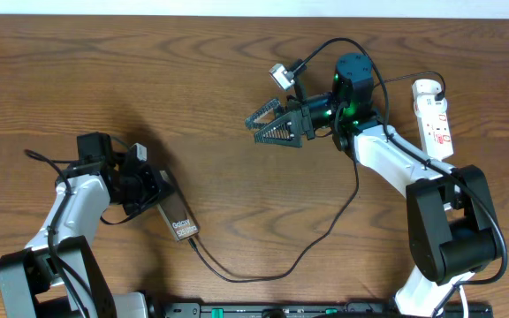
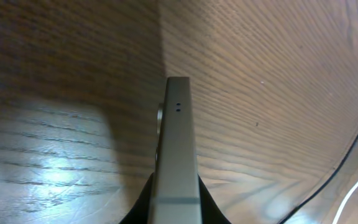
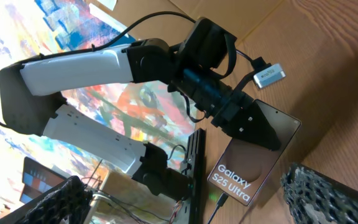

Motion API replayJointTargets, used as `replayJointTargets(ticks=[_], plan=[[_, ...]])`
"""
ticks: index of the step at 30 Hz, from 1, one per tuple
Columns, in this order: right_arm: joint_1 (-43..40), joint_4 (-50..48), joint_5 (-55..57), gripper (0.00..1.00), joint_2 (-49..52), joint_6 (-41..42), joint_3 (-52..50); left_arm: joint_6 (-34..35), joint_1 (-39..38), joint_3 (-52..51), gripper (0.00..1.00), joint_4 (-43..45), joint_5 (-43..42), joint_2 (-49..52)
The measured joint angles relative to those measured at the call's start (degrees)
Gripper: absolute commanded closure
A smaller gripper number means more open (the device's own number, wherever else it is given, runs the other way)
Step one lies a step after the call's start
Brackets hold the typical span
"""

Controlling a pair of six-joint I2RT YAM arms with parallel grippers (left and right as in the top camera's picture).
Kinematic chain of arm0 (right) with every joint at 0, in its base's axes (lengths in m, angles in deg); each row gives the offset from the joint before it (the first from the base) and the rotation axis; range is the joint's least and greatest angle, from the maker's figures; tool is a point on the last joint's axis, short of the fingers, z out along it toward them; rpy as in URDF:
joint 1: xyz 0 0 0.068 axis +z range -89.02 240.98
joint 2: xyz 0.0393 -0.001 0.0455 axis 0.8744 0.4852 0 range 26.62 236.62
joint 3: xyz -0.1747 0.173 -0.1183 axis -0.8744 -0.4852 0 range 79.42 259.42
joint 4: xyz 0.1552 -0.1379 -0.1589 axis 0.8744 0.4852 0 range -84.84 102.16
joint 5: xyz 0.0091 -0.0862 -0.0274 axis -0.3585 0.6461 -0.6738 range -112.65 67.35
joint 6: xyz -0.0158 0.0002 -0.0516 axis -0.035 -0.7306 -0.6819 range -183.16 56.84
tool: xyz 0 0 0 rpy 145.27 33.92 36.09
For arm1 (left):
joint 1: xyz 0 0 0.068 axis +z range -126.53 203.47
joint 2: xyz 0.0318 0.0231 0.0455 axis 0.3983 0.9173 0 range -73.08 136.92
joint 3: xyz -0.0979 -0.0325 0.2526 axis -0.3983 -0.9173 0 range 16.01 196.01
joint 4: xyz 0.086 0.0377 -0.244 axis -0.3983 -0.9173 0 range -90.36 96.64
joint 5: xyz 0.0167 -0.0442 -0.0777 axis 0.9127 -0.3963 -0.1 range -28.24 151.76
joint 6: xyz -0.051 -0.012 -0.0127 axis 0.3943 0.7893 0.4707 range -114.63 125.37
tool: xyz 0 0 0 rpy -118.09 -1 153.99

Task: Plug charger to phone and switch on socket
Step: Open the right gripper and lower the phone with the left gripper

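Apparently the charger [image 1: 272,269] already sits in the phone [image 1: 178,223], which the left fingers [image 2: 140,208] clamp near the tabletop's front-left corner. The socket [image 1: 436,119] lies along the right edge, its long axis running front to back. The right fingers [image 1: 277,134] are nearer it, spread apart but pointing away leftward.

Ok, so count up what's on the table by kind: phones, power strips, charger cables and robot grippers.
phone: 1
power strip: 1
charger cable: 1
grippers: 2, the left gripper and the right gripper
Total: 5
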Motion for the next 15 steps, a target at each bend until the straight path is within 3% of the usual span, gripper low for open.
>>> replayJointTargets(ticks=[15], plan=[[0.0,0.0,0.0,0.01,0.0,0.0,0.0,0.2,0.0,-4.1,0.93,2.5,1.2,0.0]])
